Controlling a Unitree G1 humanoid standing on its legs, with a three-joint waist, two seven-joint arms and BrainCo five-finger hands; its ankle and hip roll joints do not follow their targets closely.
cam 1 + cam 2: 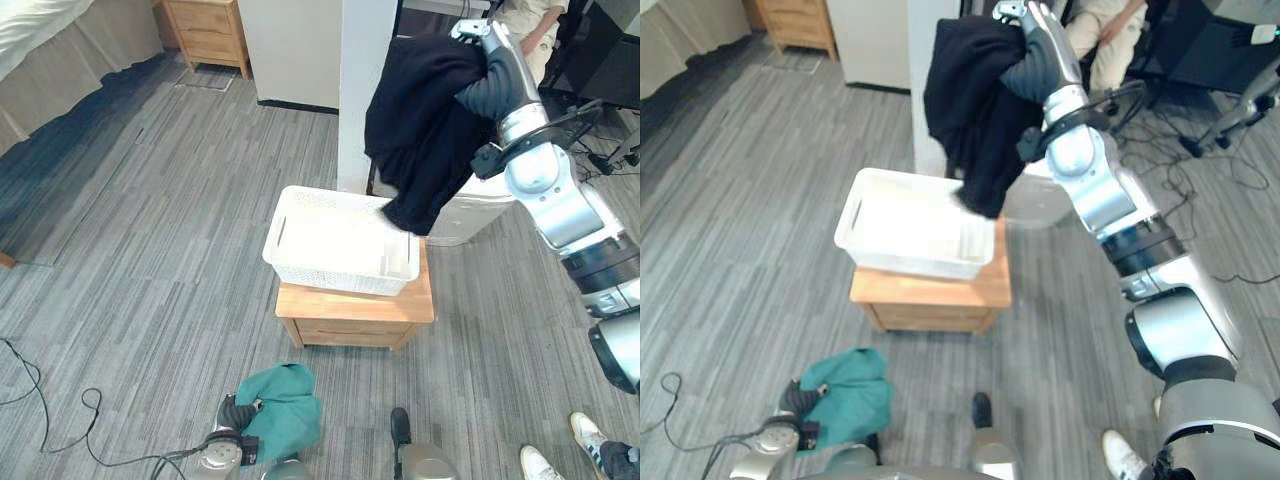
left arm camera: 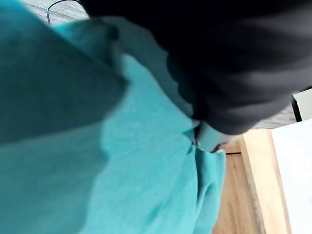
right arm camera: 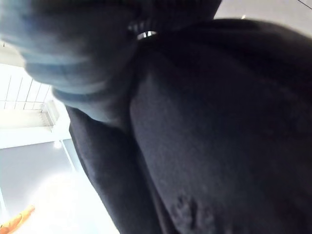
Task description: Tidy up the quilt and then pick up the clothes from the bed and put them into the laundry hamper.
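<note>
My right hand (image 1: 478, 30) is raised high at the back right, shut on a black garment (image 1: 425, 130) that hangs down from it. The garment's lower end dangles just over the back right corner of the white slatted laundry hamper (image 1: 290, 215). The hamper stands on a low wooden nightstand (image 1: 355, 318). Dark cloth (image 3: 219, 122) fills most of the right wrist view. Low and near me, my left hand (image 1: 236, 414) is shut on a teal garment (image 1: 288, 408), which also shows as teal cloth (image 2: 122, 161) in the left wrist view.
A white pillar (image 1: 365, 90) rises right behind the hamper, with a white round bin (image 1: 470, 215) beside it. The bed (image 1: 40, 40) and a wooden nightstand (image 1: 205, 30) lie at the far left. A person sits at the back right (image 1: 530, 25); another person's shoe (image 1: 545, 462) shows at bottom right.
</note>
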